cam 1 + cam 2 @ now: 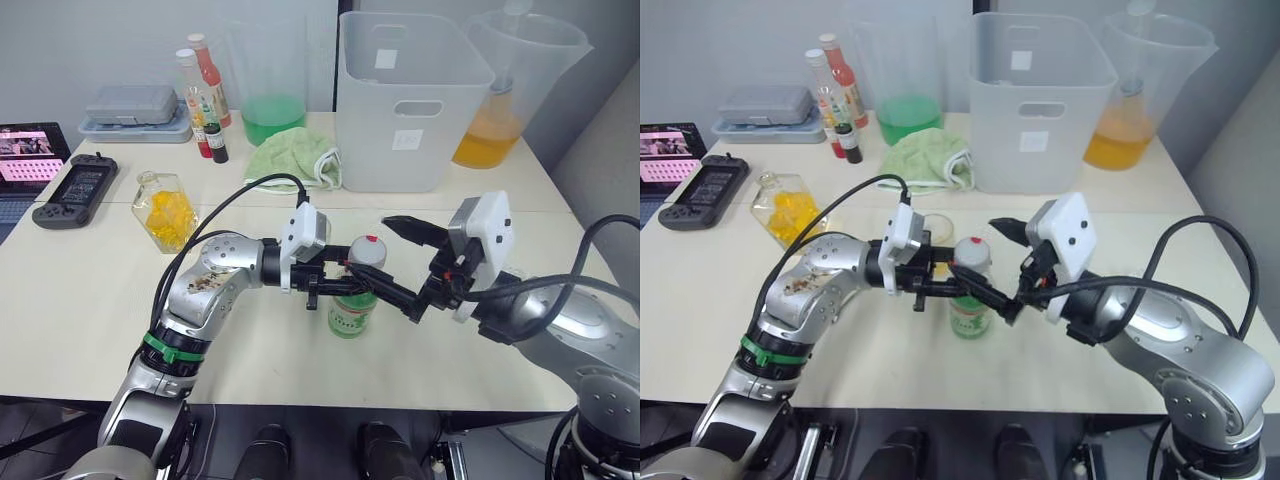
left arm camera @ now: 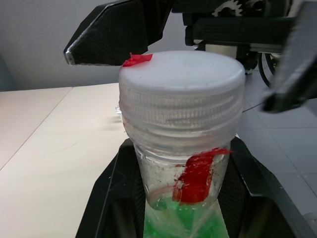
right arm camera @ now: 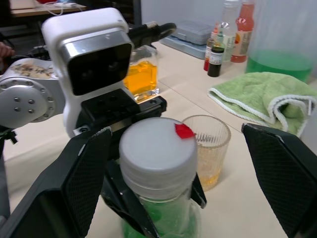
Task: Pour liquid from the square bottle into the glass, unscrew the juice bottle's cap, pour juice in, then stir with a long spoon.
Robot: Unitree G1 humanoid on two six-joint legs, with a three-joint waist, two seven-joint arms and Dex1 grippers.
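The juice bottle (image 1: 352, 305), with green liquid and a red neck band, stands upright near the table's front edge. My left gripper (image 1: 335, 285) is shut on it just below its white cap (image 2: 182, 89). My right gripper (image 1: 372, 252) is open, one finger on each side of the cap and apart from it. Just behind the bottle stands the glass (image 3: 208, 148), with a little yellow liquid in it. The square bottle (image 1: 168, 210), holding orange liquid, sits on the table to the left. The long spoon is out of view.
A white bin (image 1: 405, 100) and a pitcher of orange liquid (image 1: 500, 90) stand at the back right. A pitcher of green liquid (image 1: 270, 90), a green cloth (image 1: 295, 155), sauce bottles (image 1: 205, 90) and a game console (image 1: 75, 188) lie further left.
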